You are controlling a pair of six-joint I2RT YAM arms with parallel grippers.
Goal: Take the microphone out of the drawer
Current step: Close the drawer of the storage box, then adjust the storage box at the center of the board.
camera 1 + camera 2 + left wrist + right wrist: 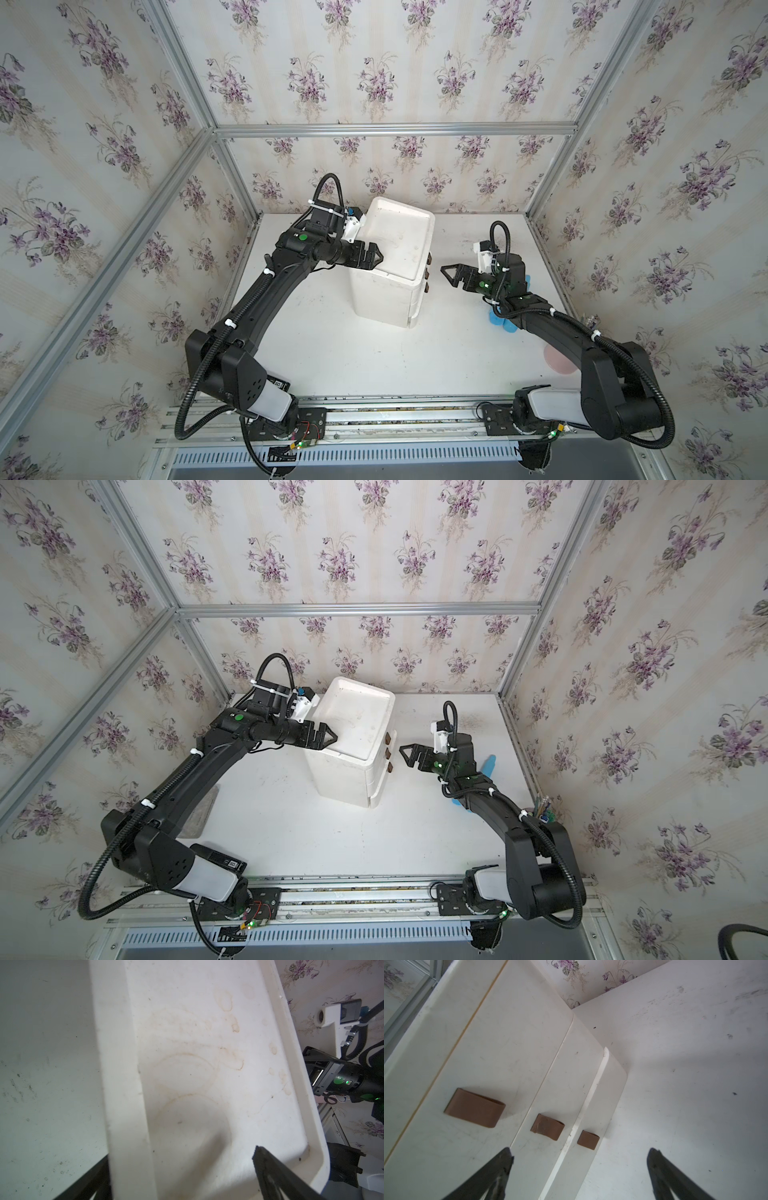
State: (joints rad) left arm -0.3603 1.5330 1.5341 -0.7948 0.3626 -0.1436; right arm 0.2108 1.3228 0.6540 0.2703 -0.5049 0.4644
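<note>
Just short of the drawer handles point(547, 1126), the right end effector point(448, 276) gapes open; left end effector point(376, 259) too.

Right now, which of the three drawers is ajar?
The bottom drawer, next to the table: its front stands out with a gap, while the middle drawer and top drawer sit flush.

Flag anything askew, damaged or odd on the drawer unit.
The bottom drawer stands slightly ajar, a gap showing above its front. The top of the drawer unit bears brownish ring stains. Nothing else stands out.
</note>
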